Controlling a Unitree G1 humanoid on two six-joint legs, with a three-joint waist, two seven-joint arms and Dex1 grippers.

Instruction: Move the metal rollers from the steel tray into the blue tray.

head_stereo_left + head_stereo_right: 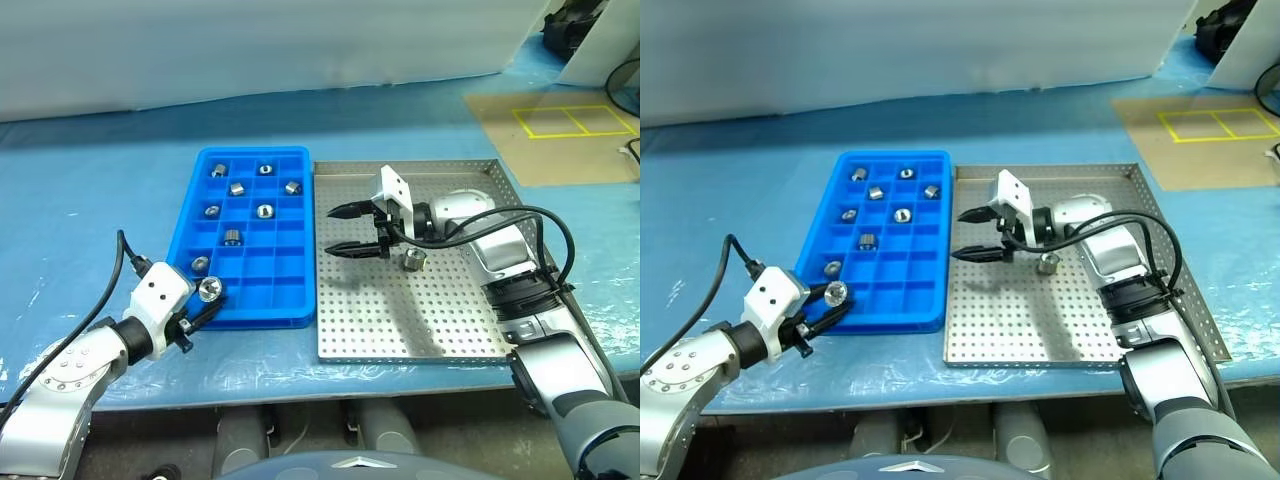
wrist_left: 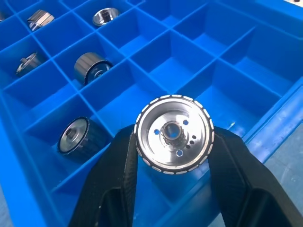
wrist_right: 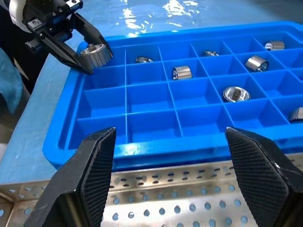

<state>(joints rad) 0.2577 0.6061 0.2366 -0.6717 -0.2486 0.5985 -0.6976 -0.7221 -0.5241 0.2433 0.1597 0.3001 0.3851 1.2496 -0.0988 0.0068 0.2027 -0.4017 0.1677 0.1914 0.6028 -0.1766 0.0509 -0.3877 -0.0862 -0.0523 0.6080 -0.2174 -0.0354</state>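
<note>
Nearest me, left fingers (image 1: 203,305) pinch a roller (image 1: 209,290) over the blue tray's (image 1: 290,160) near-left corner; right fingers (image 1: 345,230) gape empty, one roller (image 1: 411,262) behind them.

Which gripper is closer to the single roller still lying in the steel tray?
Right. The right gripper hovers open just beside that roller; the left gripper, shut on another roller, is across the blue tray.

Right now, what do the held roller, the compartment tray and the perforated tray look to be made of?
Roller in the left gripper: polished metal, likely steel, with mirror glints and a notched rim. Blue tray: probably moulded plastic, uniform glossy blue, thin dividers. Steel tray: dull brushed sheet metal punched with holes; steel or aluminium, I can't say.
</note>
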